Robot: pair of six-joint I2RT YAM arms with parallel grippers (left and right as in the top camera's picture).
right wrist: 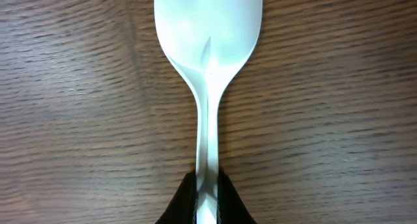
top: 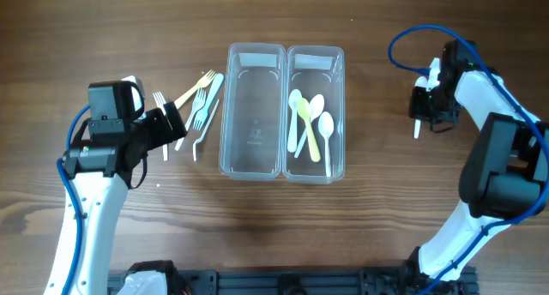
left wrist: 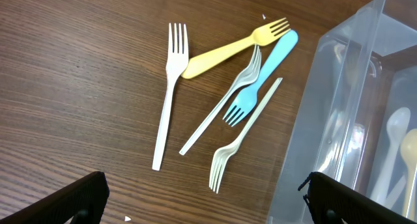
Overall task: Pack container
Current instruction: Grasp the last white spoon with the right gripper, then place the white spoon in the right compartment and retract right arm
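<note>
The overhead camera looks straight down on the table [top: 369,235] from well above, wide enough to take in the bins [top: 254,149], the forks [top: 196,111] and the wood on every side. The left wrist camera sits much nearer, tilted down over those same forks and one bin wall, with the left gripper [left wrist: 208,201] framing its bottom corners. The right wrist camera is nearest of all, facing the wood with the spoon [right wrist: 208,48] filling its middle — overhead, that spoon is only a small sliver at far right.
</note>
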